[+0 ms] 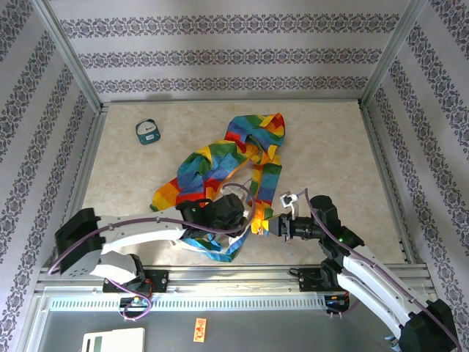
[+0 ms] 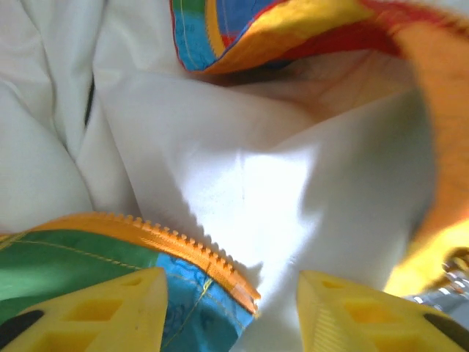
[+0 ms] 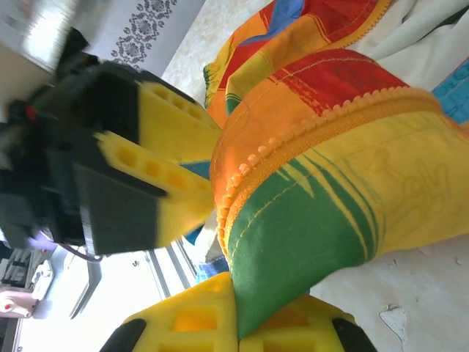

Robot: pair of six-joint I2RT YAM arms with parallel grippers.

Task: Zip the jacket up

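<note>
Top external, bottom of frame: the left arm [image 1: 139,229] and right arm [image 1: 370,271] are reaching up-frame and inward, meeting at the lower end of the jacket [image 1: 223,158].
right gripper [image 1: 265,224]: it is pinching the jacket's lower edge just right of centre. In the right wrist view its yellow fingers [image 3: 293,326] are pressing together on a green-and-yellow fold at the bottom of the frame.
left gripper [image 1: 246,215]: it is sitting just left of the right gripper, over the same bunched hem. In the left wrist view its fingers [image 2: 110,312] are standing spread in the two bottom corners and clamping nothing.
zipper [image 2: 187,246]: its orange teeth are running from the left edge down toward bottom centre, ending between the spread fingers.
lining [image 2: 256,176]: white cloth is folding across the middle of the left wrist view, above the zipper.
jacket: it is lying crumpled and open in the middle of the table [image 1: 330,147], stretching from the grippers up toward upper centre.
gadget [image 1: 148,131]: this round teal item is sitting at the table's upper left, well apart from the jacket.
</note>
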